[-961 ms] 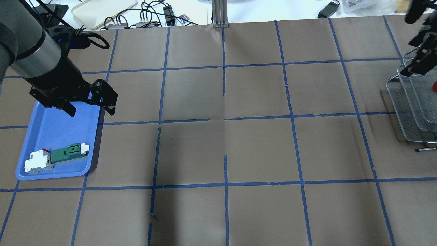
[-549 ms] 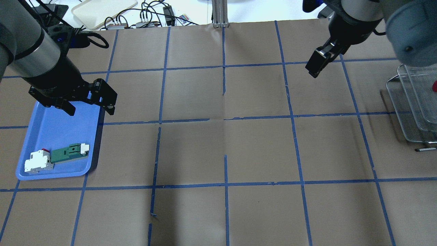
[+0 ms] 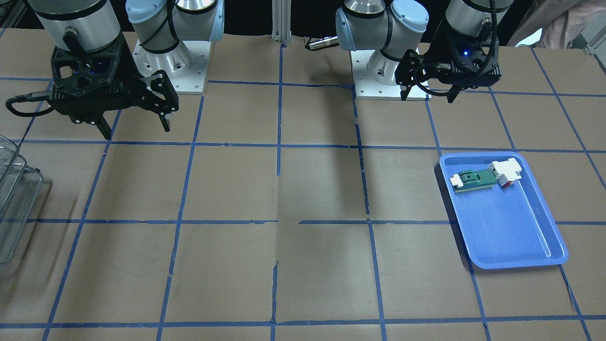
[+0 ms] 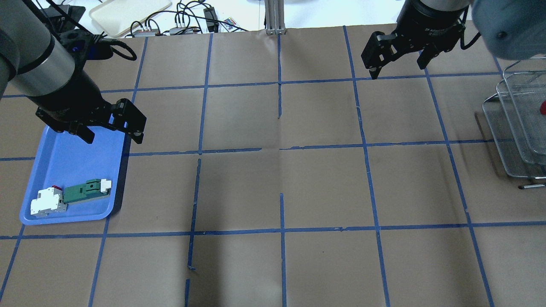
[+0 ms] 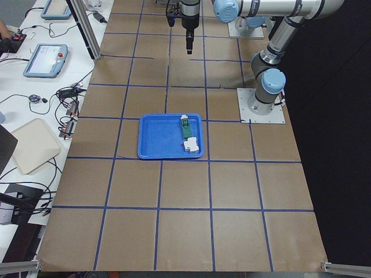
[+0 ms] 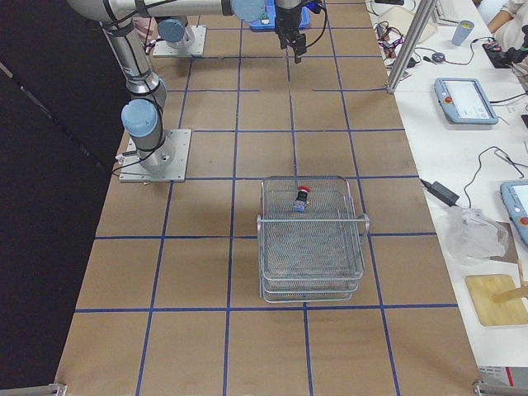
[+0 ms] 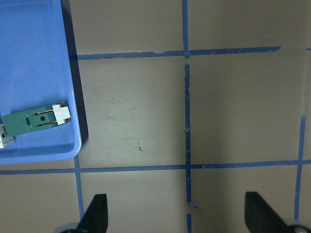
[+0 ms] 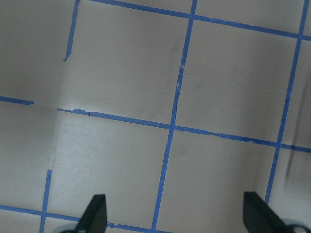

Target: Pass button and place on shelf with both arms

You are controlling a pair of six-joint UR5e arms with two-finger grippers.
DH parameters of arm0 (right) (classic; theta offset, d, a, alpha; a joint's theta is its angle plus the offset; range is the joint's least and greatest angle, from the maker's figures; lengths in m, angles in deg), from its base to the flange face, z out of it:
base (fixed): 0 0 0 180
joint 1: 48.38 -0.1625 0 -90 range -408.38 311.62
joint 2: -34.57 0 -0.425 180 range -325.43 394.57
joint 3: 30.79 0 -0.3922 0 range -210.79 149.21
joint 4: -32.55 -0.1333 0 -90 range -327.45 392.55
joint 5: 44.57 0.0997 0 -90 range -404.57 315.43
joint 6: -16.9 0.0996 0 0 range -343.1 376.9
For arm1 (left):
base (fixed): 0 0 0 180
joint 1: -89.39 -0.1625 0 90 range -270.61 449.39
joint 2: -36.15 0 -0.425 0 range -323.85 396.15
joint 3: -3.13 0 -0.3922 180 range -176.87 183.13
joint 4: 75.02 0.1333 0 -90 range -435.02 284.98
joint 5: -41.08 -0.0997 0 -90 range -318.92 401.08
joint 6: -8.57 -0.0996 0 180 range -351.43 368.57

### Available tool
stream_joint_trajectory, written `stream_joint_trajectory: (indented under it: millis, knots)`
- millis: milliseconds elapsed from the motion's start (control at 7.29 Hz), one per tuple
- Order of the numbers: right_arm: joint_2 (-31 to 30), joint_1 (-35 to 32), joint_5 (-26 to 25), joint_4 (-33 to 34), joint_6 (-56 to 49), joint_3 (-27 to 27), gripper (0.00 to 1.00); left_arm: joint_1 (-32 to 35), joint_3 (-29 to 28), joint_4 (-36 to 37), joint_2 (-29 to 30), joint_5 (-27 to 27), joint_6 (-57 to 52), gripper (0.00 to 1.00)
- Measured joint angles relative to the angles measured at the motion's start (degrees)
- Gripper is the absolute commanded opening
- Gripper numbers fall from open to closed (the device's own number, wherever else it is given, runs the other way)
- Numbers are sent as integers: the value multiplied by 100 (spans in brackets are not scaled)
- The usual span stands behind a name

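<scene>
The button (image 6: 301,199) lies on the top tray of the wire-mesh shelf (image 6: 312,247), red cap toward the middle of the table. In the overhead view only its red cap (image 4: 543,106) shows, at the right edge on the shelf (image 4: 505,140). My right gripper (image 4: 399,68) is open and empty, hanging over the back of the table well left of the shelf; it also shows in the front-facing view (image 3: 136,129). My left gripper (image 4: 114,138) is open and empty above the bare table beside the blue tray; it also shows in the front-facing view (image 3: 426,95).
The blue tray (image 4: 68,166) at the table's left holds a flat green-and-white part (image 4: 85,192) and a white-red block (image 4: 47,202). The left wrist view shows the tray's corner (image 7: 29,58). Brown paper with blue tape lines covers the table.
My right gripper has drawn away from the shelf, moved left toward the back middle of the table and turned. The button stays on the shelf. The left arm has not moved.
</scene>
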Motion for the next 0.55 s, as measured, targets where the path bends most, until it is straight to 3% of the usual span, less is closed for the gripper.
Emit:
stream_joint_trajectory:
  millis: [549]
  knots:
    - [6,213,143,-281,963,71,100,2,3,4,-8,7,-109,100]
